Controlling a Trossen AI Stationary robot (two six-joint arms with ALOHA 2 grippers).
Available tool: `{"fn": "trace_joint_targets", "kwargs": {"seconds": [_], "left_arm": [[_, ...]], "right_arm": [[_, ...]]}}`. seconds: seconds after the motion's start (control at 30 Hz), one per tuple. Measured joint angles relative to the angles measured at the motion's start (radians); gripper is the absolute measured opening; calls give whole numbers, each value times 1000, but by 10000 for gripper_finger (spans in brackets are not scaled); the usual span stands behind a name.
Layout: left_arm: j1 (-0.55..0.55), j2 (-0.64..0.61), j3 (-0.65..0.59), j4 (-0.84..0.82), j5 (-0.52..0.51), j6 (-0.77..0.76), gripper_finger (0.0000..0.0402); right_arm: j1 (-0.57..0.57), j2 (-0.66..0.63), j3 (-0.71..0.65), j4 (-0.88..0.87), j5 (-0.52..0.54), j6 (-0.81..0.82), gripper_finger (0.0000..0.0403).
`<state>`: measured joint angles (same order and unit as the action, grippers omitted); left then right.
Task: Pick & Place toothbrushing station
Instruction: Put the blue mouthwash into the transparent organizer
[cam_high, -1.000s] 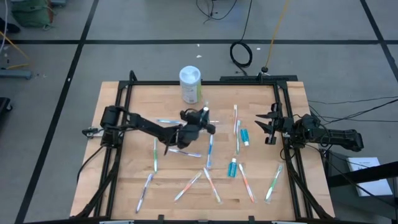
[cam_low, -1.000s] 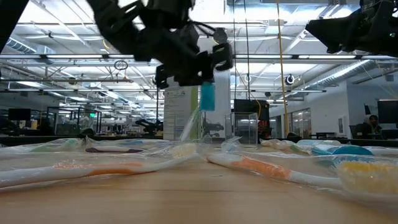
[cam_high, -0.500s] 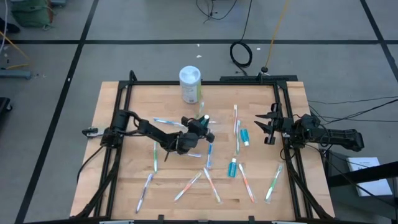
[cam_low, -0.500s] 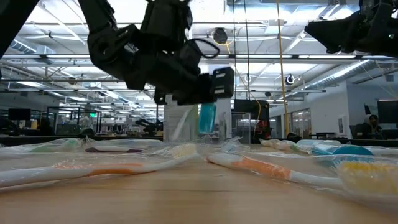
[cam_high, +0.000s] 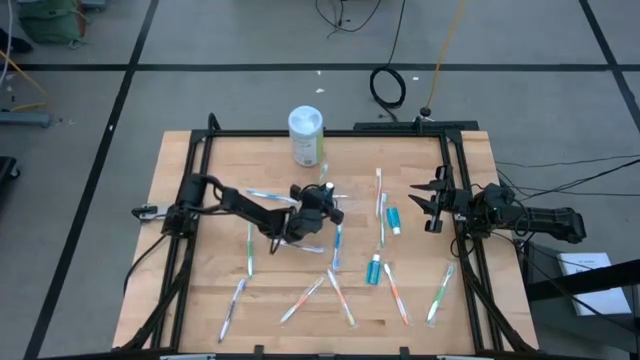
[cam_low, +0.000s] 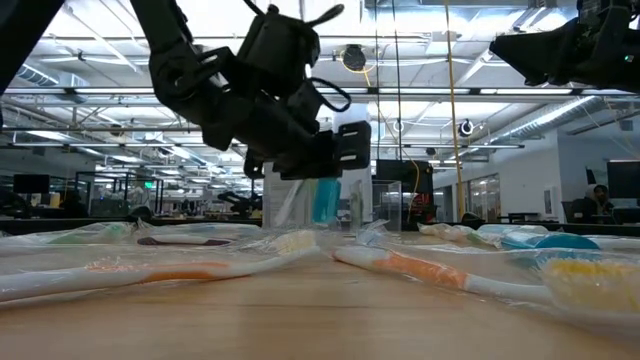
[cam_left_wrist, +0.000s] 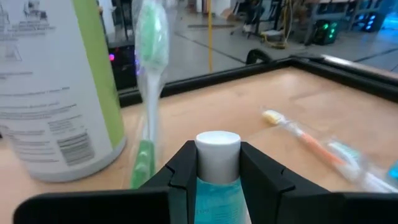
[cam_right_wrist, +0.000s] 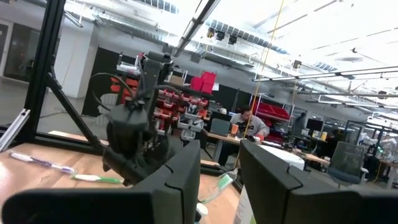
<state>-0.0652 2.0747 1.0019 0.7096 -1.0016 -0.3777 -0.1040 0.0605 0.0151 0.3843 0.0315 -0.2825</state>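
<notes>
Toothpaste tube sits clamped in your left gripper above table centre; right gripper waits open at three o'clock. Brushes remain scattered; most work remains.

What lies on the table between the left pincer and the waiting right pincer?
In the high view, between the left pincer and right pincer: two thin pastel-handled toothbrushes and a small teal white-capped toothpaste tube.

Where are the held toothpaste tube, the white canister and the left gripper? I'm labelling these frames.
toothpaste tube (cam_left_wrist: 217, 149): left wrist view, on its white cap.
white canister (cam_high: 306, 136): high view, on its side below the lid.
left gripper (cam_left_wrist: 216, 165): left wrist view, midway between the fingertips clamping the tube.
</notes>
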Motion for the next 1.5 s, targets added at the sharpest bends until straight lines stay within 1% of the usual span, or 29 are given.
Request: {"fn": "trace_joint_targets", "kwargs": {"seconds": [0.17, 0.3, 0.47, 0.57, 0.73, 0.83, 0.97, 1.13, 1.2, 1.27, 1.37, 1.43, 1.5], "left_arm": [[16, -3, 1, 2, 74, 53, 88], [16, -3, 1, 31, 86, 129, 88], [17, -9, 0, 56, 87, 174, 91], [19, -20, 0, 55, 88, 177, 113], [27, -26, 0, 53, 104, 189, 177], [26, -26, 0, 59, 102, 189, 204], [25, -41, 0, 54, 100, 189, 214], [25, -94, 0, 43, 120, 217, 204], [25, -130, 1, 20, 153, 234, 198], [25, -172, 1, -38, 197, 238, 191], [25, -236, 1, -201, 310, 214, 182], [25, -275, 1, -321, 397, 161, 175], [29, -290, 1, -406, 454, 108, 168]], "right_arm": [[0, 0, 0, 0, 0, 0, 105], [0, 0, 0, 0, 0, -18, 105], [0, 0, 0, 0, 0, -22, 105], [0, 0, 0, -1, 0, -22, 105], [0, 0, 0, -1, 0, -22, 105], [0, 0, 0, -3, 0, -22, 105], [0, 0, 0, -4, -1, -22, 105], [0, 0, 0, -6, -1, -20, 105], [0, 0, 0, -9, -1, -20, 105], [0, 0, 0, -8, -1, -19, 105], [0, 0, 0, -12, -1, -18, 105], [0, 0, 0, -16, -1, -18, 105], [0, 0, 0, -16, -1, -18, 105]]}}
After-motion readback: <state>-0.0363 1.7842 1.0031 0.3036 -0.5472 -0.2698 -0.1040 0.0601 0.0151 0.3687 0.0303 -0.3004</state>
